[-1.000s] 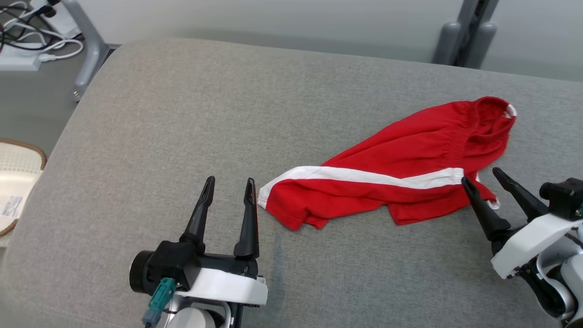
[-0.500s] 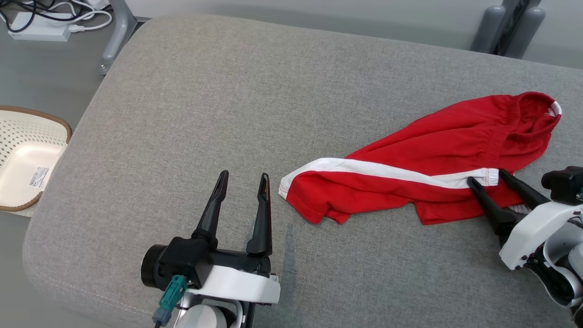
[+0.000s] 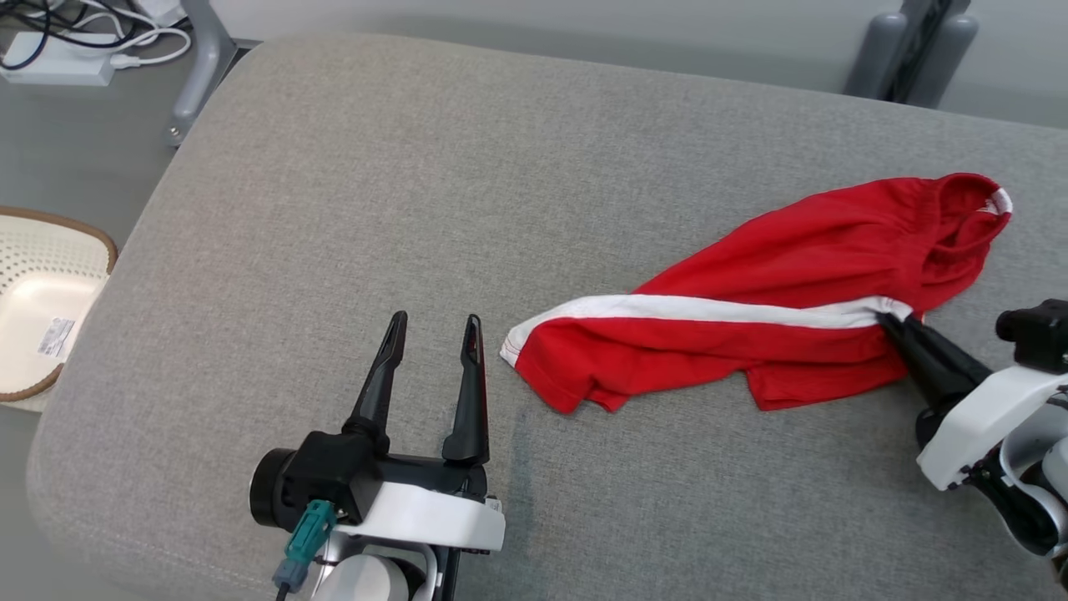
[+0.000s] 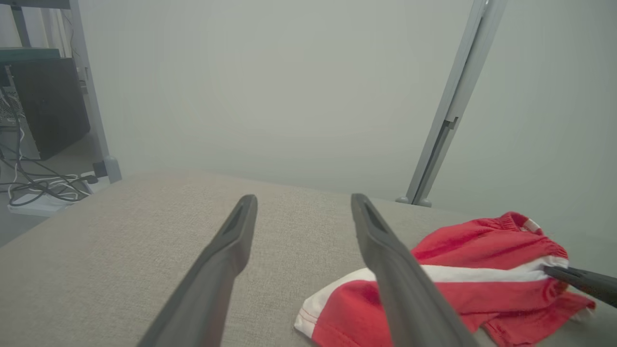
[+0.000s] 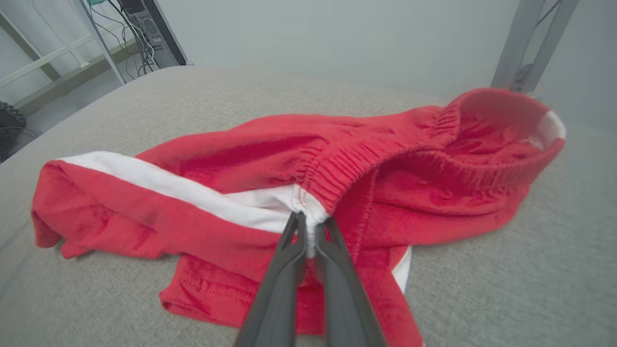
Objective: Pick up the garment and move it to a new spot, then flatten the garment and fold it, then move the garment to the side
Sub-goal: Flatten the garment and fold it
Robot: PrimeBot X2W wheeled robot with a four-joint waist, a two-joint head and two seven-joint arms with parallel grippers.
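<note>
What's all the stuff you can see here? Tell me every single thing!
shorts: one, red with a white stripe, crumpled on the cushion's right side
cushion: one, grey, under the shorts
basket: one, white with a brown rim, on the floor at the left
power strip: one, white, on the floor at the far left, among cables
frame legs: two, grey, behind the cushion
left hand: one, black fingers, open, left of the shorts, not touching them
right hand: one, black fingers, shut on the shorts where stripe meets waistband
</note>
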